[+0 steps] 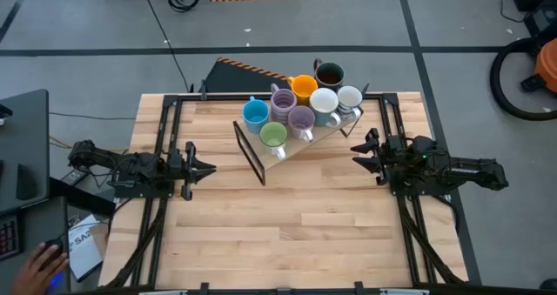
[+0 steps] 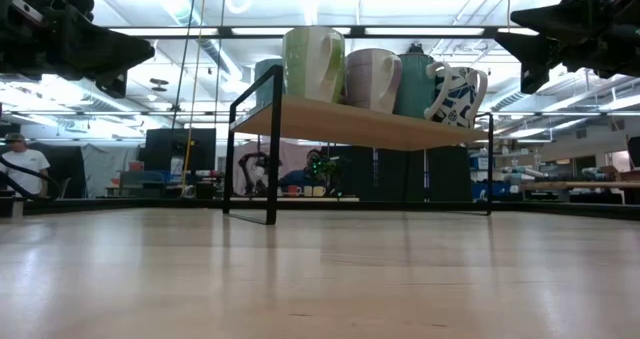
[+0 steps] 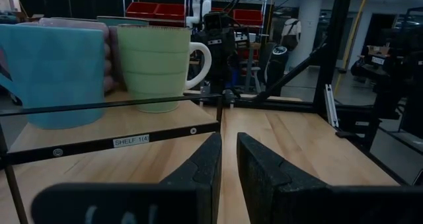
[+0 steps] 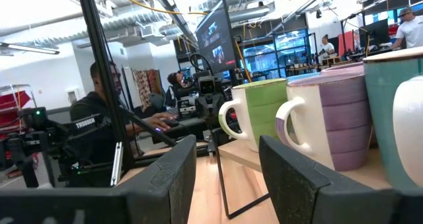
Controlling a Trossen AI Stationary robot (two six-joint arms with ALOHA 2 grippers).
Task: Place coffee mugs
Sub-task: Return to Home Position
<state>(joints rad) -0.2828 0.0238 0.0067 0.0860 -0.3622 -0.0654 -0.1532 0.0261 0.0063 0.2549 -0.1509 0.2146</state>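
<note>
Several coffee mugs stand upright on their bases, close together, on a low wooden shelf (image 1: 335, 131) with a black frame at the table's far middle. They are a blue one (image 1: 255, 113), a green one (image 1: 273, 136), two purple (image 1: 301, 119), an orange one (image 1: 303, 88), a dark one (image 1: 330, 73), a teal one and a white (image 1: 324, 101) one. My left gripper (image 3: 228, 141) hovers level at the table's left side, pointing at the shelf, with a narrow gap between its fingers and nothing in it. My right gripper (image 4: 227, 151) hovers at the right side, open and holding nothing.
Black frame rails (image 1: 165, 130) run along the table's left and right sides under both arms. Bare wood (image 1: 296, 225) spreads from the shelf to the near edge. A person's hand (image 1: 43, 260) shows at a desk off the near left corner, and people sit in the room beyond.
</note>
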